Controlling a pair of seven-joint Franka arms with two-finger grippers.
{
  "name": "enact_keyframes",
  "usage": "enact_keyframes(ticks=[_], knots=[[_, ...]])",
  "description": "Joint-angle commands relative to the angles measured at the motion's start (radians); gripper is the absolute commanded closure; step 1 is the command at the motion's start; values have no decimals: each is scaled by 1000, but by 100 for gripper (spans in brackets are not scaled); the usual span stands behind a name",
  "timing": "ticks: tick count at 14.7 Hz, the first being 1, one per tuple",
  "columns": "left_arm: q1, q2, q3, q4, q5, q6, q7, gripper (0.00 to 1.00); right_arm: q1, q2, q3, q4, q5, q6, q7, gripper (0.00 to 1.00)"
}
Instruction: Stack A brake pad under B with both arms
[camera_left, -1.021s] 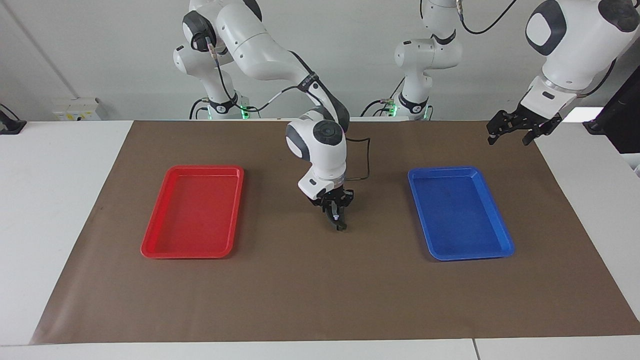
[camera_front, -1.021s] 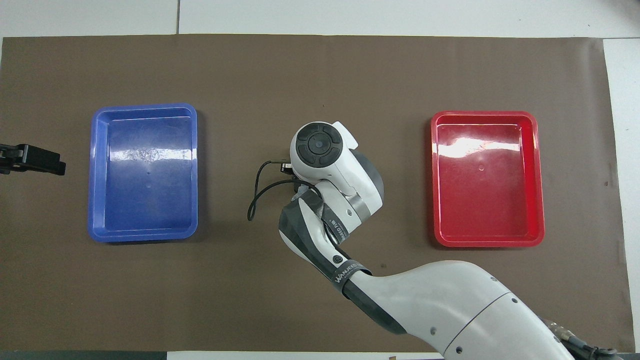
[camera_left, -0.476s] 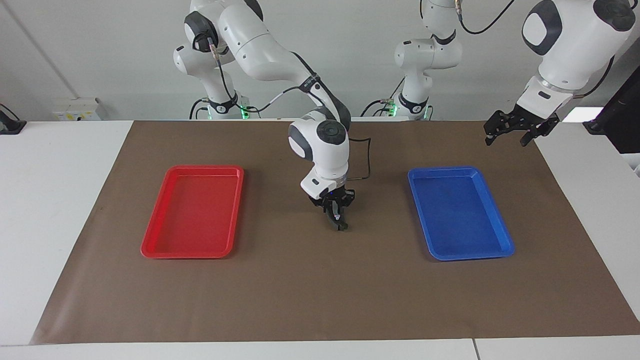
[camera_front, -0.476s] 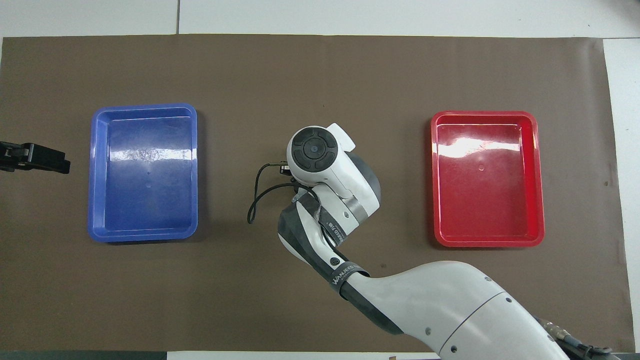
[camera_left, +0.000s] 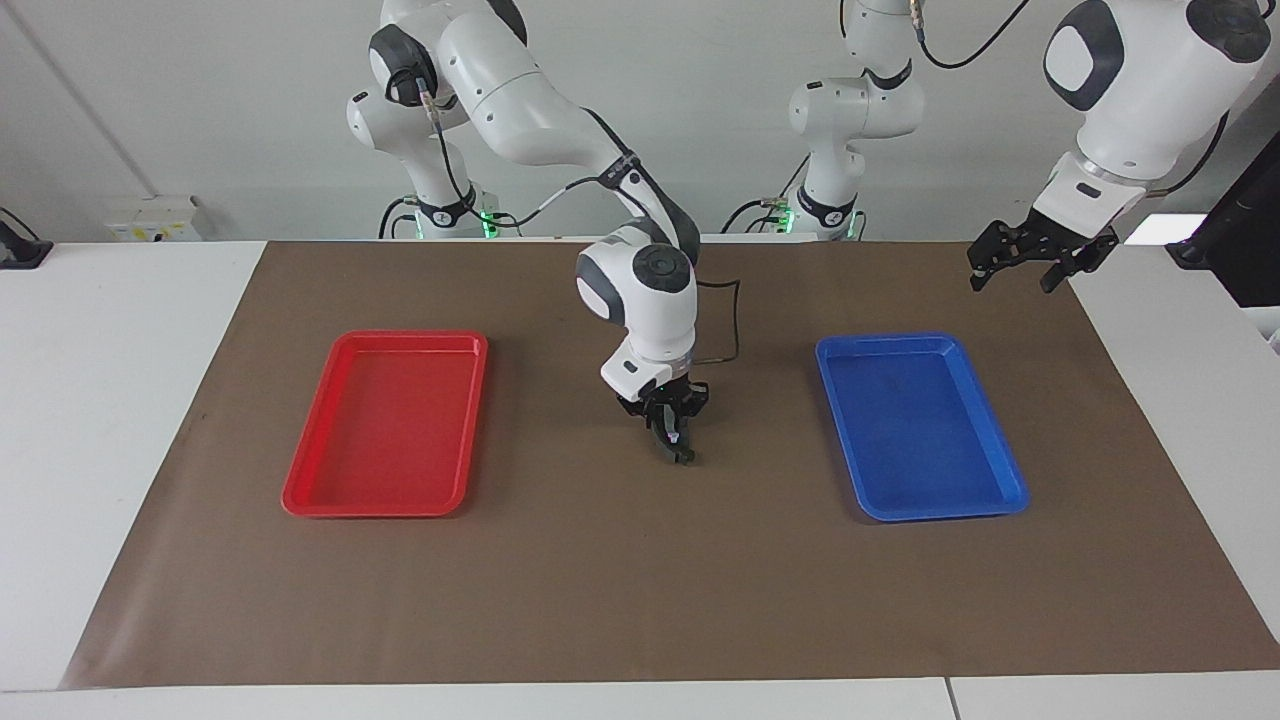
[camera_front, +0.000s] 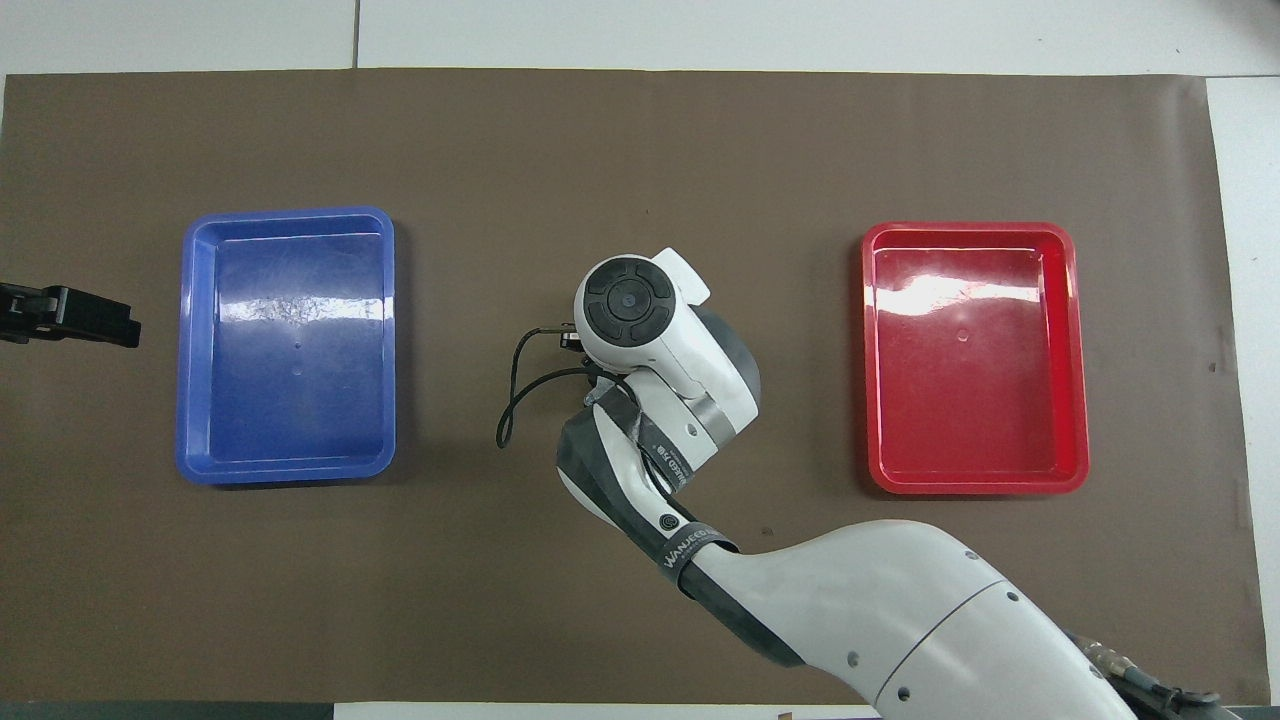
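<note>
Dark curved pad (camera_left: 679, 446) in right pincer (camera_left: 676, 436)

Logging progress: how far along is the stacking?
Done: nothing stacked; red tray and blue tray are empty. In hand: right claw grips a dark part between the trays; which part, I cannot tell. Left claw waits open over the mat edge. Left: the stacking.

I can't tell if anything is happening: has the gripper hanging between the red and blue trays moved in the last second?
Barely. The right gripper sits slightly lower against the red plastic tray and the blue plastic tray, holding a small dark piece over the brown mat.
</note>
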Motion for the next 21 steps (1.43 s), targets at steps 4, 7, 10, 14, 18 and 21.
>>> enact_keyframes(ticks=[4, 7, 10, 14, 18, 21], knots=[[12, -2, 5, -4, 1, 9, 4, 1, -12, -28, 5, 0, -15, -14, 28, 0], [10, -2, 5, -4, 1, 7, 4, 1, -66, -123, -2, -12, -18, -74, 24, 0], [12, -2, 5, -4, 1, 7, 4, 1, -184, -224, 1, -18, -33, -144, -24, 0], [12, -2, 5, -4, 1, 7, 4, 1, -340, -331, 1, -17, -35, -256, -163, 0], [12, -2, 5, -4, 1, 7, 4, 1, -459, -432, 4, -17, -32, -366, -301, 0], [10, -2, 5, -4, 1, 7, 4, 1, -515, -508, 2, -17, -18, -455, -369, 0]])
